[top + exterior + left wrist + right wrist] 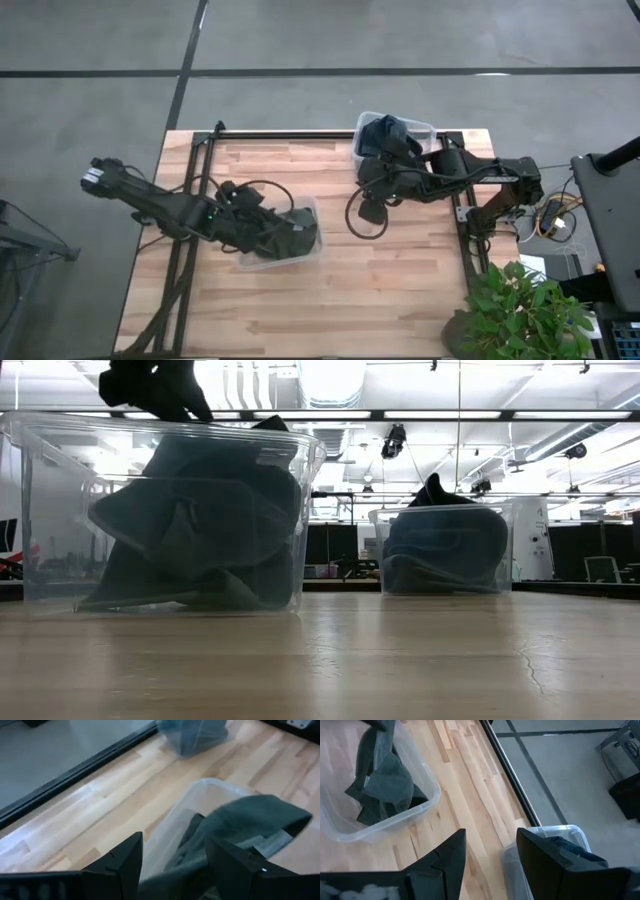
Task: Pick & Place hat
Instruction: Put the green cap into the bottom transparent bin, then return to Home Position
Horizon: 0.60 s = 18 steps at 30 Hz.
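Dark green hats (302, 240) (200, 530) lie piled in a clear bin (250, 262) (40, 510) near the table's middle left. My left gripper (262, 202) (175, 865) hangs open over this bin, with a hat's cloth (250, 820) rising between its fingers. A dark blue hat (385, 130) (445, 545) fills a second clear bin (427, 128) (555, 827) at the far edge. My right gripper (378, 178) (490, 865) is open above the bare wood beside that bin and touches nothing. My left gripper comes from above with its open fingers (125, 865) on either side of a raised fold of the dark green hat (200, 850). I cannot tell whether the fingers touch the cloth. The hat rests in the bin, with part of it above the rim.
A black frame rail (330, 133) runs along the table's far edge. A cable loop (365, 215) hangs below the right arm. A green plant (520, 300) stands off the near right corner. Open wood lies between the two bins and along the near edge.
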{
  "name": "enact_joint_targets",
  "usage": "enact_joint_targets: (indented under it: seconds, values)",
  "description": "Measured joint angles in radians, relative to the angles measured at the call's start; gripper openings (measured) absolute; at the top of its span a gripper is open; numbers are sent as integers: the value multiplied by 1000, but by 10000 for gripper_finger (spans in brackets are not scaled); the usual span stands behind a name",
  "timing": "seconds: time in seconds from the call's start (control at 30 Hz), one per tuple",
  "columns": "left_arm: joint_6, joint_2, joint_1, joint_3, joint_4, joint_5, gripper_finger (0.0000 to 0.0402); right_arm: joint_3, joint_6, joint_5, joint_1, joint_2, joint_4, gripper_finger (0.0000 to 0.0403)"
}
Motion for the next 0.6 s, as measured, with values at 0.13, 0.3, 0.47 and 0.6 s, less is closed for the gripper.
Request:
enact_joint_targets:
  seconds: [0.13,0.3,0.47,0.6]
  values:
    - [-28,14,4,-24,-3,34,206,-19,0,0,0,-1,3,171]
    - [-91,33,49,-51,-7,254,206,-40,-4,0,0,-1,6,171]
    - [-56,23,52,-22,-13,221,206,-40,-2,0,0,-1,7,171]
    - [60,-6,48,61,-10,117,205,-40,0,0,0,-1,5,171]
